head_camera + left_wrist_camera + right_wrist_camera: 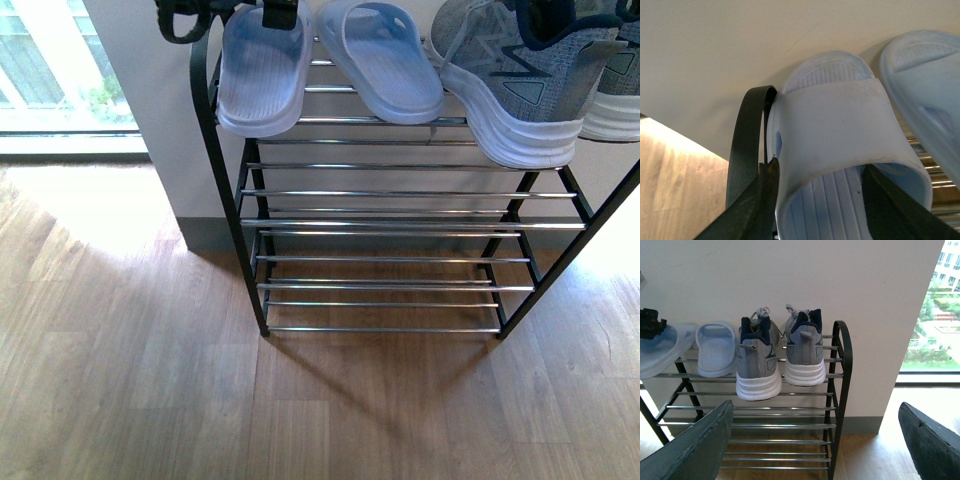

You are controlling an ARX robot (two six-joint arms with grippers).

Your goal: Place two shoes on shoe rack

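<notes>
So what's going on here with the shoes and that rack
A two-armed robot is putting shoes on a shoe rack. Its left gripper has its fingers on either side of a pale blue slide at the left end of the top tier. The second slide and both grey sneakers already sit on that tier beside it. The right gripper is open, empty and back from the rack. The lower tiers hold nothing.

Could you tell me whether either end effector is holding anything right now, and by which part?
The left end effector straddles the left slide's strap; contact is unclear. The right end effector is open and empty.
</notes>
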